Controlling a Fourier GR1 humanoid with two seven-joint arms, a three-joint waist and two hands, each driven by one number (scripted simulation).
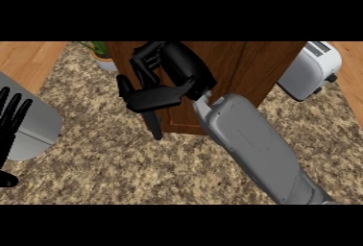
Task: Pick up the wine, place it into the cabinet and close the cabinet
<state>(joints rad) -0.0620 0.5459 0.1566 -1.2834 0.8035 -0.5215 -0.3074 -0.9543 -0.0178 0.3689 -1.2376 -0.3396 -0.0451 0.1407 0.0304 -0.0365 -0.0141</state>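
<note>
Both sets of fingers held nothing. Fingers (152, 124) of the right hand (169, 67) were relaxed and spread, one pointing toward the near side, and lay over the front of the wooden cabinet (266, 62) at the far middle of the counter (127, 168). The grey right forearm (255, 149) ran from the near right up to that hand. The left hand (10, 126) rested open, fingers up, at the left edge, over a grey rounded object (39, 120) of uncertain kind.

The wine was not visible anywhere; it was judged to stand inside the cabinet, behind the doors. The cabinet front showed a vertical seam and looked shut or nearly so, though full closure could not be confirmed. A toaster (312, 67) stood to the right of the cabinet and a plant (101, 50) to its far left.

Step in hand, as judged: closing the cabinet. The next move called for seating the door flush, then drawing the right hand back toward the near side.
</note>
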